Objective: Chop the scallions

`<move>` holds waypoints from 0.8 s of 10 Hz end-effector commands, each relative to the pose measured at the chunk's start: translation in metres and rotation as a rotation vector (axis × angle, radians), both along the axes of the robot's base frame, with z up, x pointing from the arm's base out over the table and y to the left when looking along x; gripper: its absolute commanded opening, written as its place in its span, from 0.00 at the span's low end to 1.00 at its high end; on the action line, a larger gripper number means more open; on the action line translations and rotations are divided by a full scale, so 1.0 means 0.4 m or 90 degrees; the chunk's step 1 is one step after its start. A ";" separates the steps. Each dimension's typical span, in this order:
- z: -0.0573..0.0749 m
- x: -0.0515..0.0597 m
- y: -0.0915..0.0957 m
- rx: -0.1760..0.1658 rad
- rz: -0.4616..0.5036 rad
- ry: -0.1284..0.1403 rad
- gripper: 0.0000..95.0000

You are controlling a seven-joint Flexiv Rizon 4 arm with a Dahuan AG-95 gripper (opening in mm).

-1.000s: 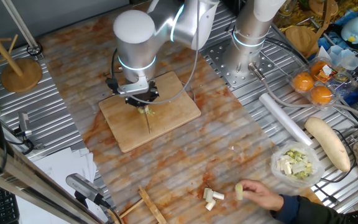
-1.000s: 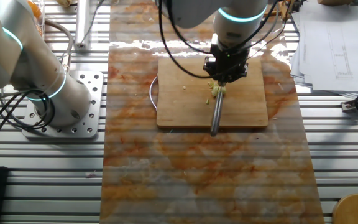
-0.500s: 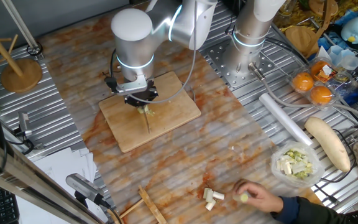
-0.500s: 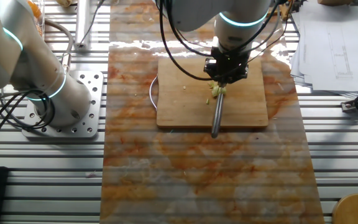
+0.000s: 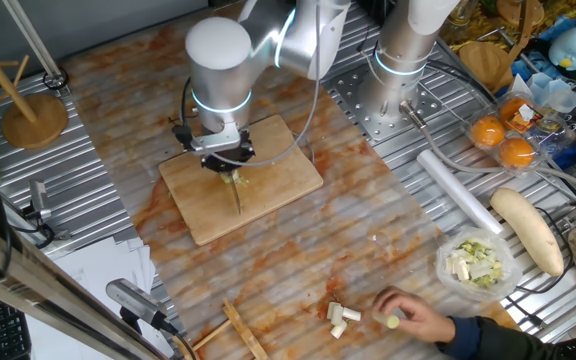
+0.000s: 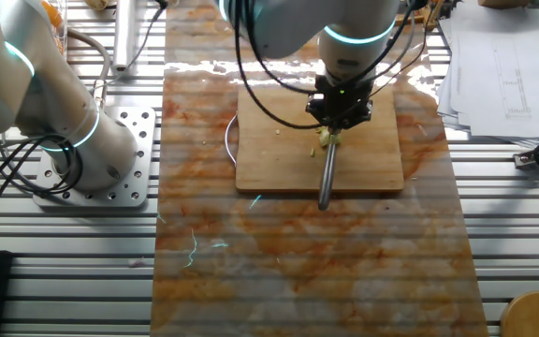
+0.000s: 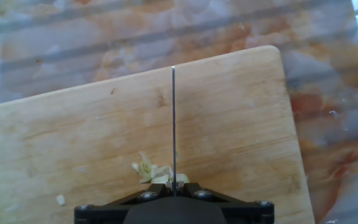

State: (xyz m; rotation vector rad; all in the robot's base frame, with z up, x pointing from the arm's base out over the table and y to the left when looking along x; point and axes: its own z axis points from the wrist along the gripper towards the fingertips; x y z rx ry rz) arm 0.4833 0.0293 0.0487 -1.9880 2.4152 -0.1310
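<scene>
My gripper (image 5: 226, 160) is shut on a knife (image 5: 236, 195) and stands low over the wooden cutting board (image 5: 278, 180). The blade points away from the gripper along the board. A small heap of pale green-white scallion slivers (image 5: 234, 178) lies at the blade's base, right under the gripper. The other fixed view shows the gripper (image 6: 340, 110), knife (image 6: 327, 173), slivers (image 6: 327, 138) and board (image 6: 269, 150). In the hand view the blade (image 7: 173, 124) is edge-on, with slivers (image 7: 151, 171) just left of it. Scallion stubs (image 5: 340, 318) lie on the table at the front right.
A person's hand (image 5: 428, 318) holds a stub (image 5: 392, 320) on the table at the front right. Beside it stand a bowl of cut pieces (image 5: 478, 262), a long cream root (image 5: 528, 230) and a white roll (image 5: 458, 190). A second arm's base (image 5: 403, 60) stands behind the board.
The person's hand has moved a scallion stub down and left toward the table. My gripper and knife swayed slightly sideways over the board and came back.
</scene>
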 end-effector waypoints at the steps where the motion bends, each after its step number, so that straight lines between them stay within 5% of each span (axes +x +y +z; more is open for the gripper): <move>1: -0.085 -0.024 -0.032 0.001 0.019 -0.022 0.00; 4: -0.103 -0.009 -0.027 0.023 0.006 -0.015 0.00; 8: -0.095 0.037 0.060 0.017 -0.057 -0.010 0.00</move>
